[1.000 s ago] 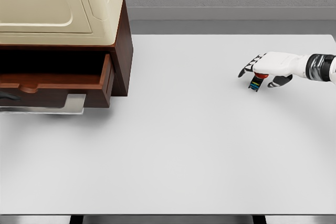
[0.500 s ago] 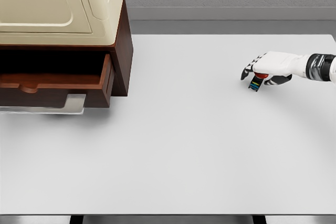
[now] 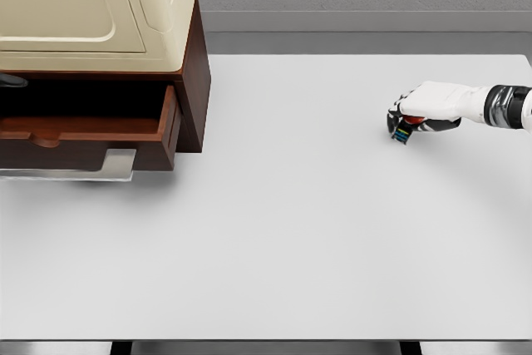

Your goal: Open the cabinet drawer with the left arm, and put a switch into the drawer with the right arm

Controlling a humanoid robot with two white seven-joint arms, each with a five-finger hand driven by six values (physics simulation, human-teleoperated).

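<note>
A small dark switch point(image 3: 403, 133) with coloured stripes and a red part sits at the table's right side. My right hand point(image 3: 409, 120) is over it with its fingers curled around it, so most of the switch is hidden; its arm comes in from the right edge. At the left, the brown cabinet point(image 3: 193, 81) has its drawer point(image 3: 83, 132) pulled out, with the inside in shadow. At the left edge above the drawer shows only a dark sliver of my left hand point(image 3: 10, 81).
A cream-coloured appliance point(image 3: 91, 6) stands on top of the cabinet. A grey metal plate point(image 3: 108, 168) juts out under the drawer. The white table point(image 3: 283, 230) stretches between drawer and switch, and a grey wall runs behind it.
My right hand's fingers have closed in on the switch. The dark bit of my left hand moved from in front of the drawer front up to the cabinet opening.
</note>
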